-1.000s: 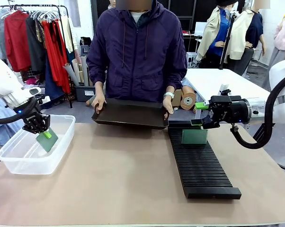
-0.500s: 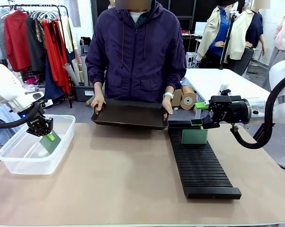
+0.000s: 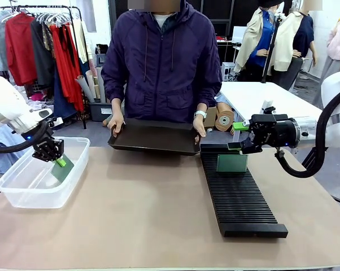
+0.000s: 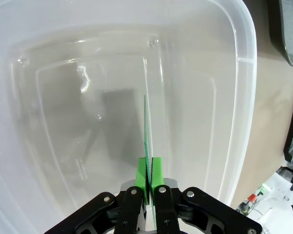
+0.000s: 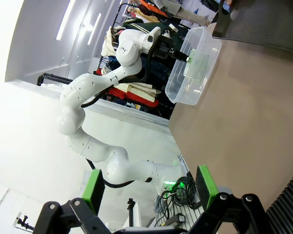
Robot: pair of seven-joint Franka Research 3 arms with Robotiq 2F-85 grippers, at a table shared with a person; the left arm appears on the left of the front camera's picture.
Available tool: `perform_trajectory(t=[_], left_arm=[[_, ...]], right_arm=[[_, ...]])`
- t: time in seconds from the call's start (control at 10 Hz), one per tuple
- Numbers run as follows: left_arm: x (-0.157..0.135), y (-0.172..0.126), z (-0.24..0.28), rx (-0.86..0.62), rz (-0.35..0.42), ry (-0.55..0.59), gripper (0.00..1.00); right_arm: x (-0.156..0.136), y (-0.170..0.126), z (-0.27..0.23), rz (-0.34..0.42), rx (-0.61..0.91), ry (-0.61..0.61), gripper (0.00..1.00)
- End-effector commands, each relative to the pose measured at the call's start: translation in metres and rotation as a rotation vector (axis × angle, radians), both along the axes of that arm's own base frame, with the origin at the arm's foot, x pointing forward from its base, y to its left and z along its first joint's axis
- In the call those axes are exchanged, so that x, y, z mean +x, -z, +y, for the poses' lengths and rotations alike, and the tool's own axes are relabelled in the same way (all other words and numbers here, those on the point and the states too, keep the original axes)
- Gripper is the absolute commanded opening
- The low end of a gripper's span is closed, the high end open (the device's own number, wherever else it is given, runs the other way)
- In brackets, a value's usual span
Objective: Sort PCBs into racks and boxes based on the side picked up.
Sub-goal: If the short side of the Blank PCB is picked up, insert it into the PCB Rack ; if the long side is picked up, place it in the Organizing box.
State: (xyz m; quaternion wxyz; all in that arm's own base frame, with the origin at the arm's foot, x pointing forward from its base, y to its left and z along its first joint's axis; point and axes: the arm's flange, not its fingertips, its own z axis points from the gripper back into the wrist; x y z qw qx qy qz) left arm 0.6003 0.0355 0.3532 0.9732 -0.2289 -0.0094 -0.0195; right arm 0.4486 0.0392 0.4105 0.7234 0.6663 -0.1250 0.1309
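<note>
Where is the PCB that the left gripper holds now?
In the front view, at the left, the PCB hangs inside the box, pinched by the left gripper.

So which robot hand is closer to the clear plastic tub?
The left. The left gripper sits over the clear plastic tub, pinching a thin green circuit board inside it. The right gripper is open, far across the table by the long black slotted rack.

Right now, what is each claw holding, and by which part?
Left claw pinches a PCB by its near edge, inside the tub. Right claw is open, holding nothing.
</note>
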Motion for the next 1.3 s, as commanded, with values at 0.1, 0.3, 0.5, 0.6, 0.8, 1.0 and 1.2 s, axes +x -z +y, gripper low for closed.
perform_trajectory(t=[0.1,0.3,0.5,0.6,0.8,1.0,1.2], left_arm=[[-0.003,-0.01,0.0,0.029,-0.022,-0.026,0.67],[-0.006,-0.012,0.002,0.039,-0.022,-0.04,1.0],[-0.01,-0.022,0.0,0.078,-0.023,-0.061,1.0],[-0.014,-0.032,-0.002,0.118,-0.026,-0.075,1.0],[-0.021,-0.052,-0.009,0.163,-0.039,-0.073,1.0],[-0.03,-0.068,-0.011,0.179,-0.044,-0.073,1.0],[-0.032,-0.072,-0.012,0.175,-0.036,-0.066,1.0]], right_arm=[[-0.001,-0.001,0.001,-0.017,-0.003,-0.005,1.0],[-0.001,-0.001,0.001,-0.017,-0.003,-0.005,1.0],[-0.001,-0.001,0.001,-0.017,-0.003,-0.005,1.0],[-0.001,-0.001,0.001,-0.017,-0.003,-0.005,1.0],[-0.001,-0.001,0.001,-0.017,-0.003,-0.005,1.0],[-0.001,-0.001,0.001,-0.017,-0.003,-0.005,1.0],[-0.001,-0.001,0.001,-0.017,-0.003,-0.005,1.0]])
